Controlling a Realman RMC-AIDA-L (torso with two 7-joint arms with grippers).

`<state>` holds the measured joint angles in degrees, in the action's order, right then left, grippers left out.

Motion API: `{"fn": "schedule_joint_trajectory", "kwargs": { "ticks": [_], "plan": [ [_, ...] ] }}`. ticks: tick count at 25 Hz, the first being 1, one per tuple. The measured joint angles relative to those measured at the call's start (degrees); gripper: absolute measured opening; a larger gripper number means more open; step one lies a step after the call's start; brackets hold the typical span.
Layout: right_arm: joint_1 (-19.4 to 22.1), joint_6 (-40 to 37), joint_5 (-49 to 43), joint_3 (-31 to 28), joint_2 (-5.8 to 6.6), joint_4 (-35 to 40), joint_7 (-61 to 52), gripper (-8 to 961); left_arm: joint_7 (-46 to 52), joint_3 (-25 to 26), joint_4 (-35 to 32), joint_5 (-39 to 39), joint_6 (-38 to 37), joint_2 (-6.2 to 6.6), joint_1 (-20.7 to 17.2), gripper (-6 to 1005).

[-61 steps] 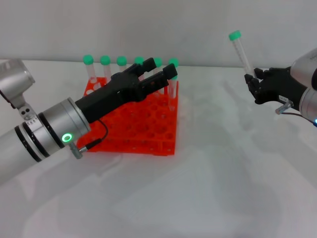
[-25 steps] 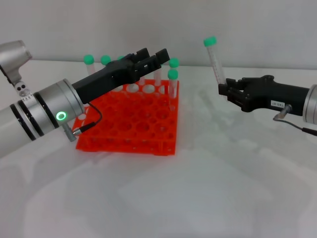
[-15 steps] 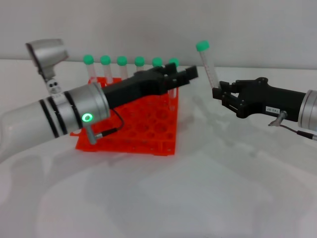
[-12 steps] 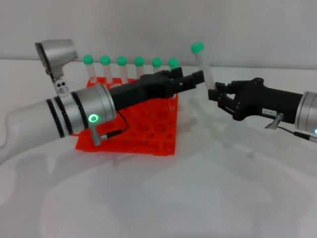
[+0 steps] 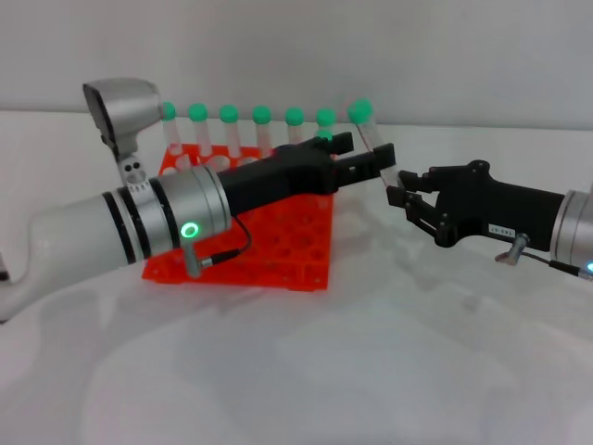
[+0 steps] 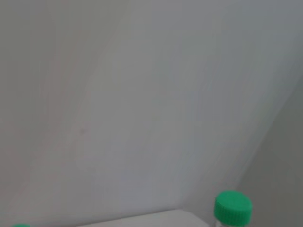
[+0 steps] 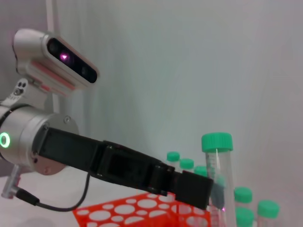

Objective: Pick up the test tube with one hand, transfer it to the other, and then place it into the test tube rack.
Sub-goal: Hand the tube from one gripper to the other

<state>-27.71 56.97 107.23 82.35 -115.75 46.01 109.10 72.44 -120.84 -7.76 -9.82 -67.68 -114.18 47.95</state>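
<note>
My right gripper (image 5: 397,185), black with white lettering, is shut on the lower end of the test tube (image 5: 361,113). It holds the tube tilted, green cap up, just right of the orange-red rack (image 5: 287,252). My left gripper (image 5: 369,148), on the arm with the green light, reaches in from the left. Its fingers are apart and lie along the tube's middle. The right wrist view shows the tube (image 7: 218,161) upright, with a left finger (image 7: 189,187) right beside it. The left wrist view shows only a green cap (image 6: 232,208).
Several other green-capped tubes (image 5: 229,115) stand in the rack's back row. The left arm's grey camera housing (image 5: 123,105) sticks up over the rack's left end. The white table (image 5: 389,352) stretches in front, and a plain wall stands behind.
My right gripper has carried the tube left, toward the rack. My left gripper has reached right to meet it, and its fingers now flank the tube.
</note>
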Motion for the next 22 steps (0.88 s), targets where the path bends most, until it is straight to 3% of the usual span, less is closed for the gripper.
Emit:
{"fn": "schedule_joint_trajectory", "kwargs": {
  "ticks": [12,18,19,22],
  "plan": [
    [0.0,-0.3,0.4,-0.3,0.21,-1.1,1.6,187,-6.5,0.5,-0.1,0.2,1.3,-2.34,-0.4,802],
    [0.1,1.3,0.3,-0.2,0.26,-1.3,2.2,187,-7.2,1.8,-0.1,0.1,1.7,-2.5,-1.2,800],
    [0.1,1.5,0.3,-0.1,0.24,-1.3,2.3,187,-7.2,2.0,-0.1,0.3,1.7,-2.5,-1.3,595],
    [0.1,2.1,0.3,0.2,0.08,-1.5,3.4,187,-7.2,2.4,-0.1,0.2,1.7,-2.54,-1.3,583]
  ]
}}
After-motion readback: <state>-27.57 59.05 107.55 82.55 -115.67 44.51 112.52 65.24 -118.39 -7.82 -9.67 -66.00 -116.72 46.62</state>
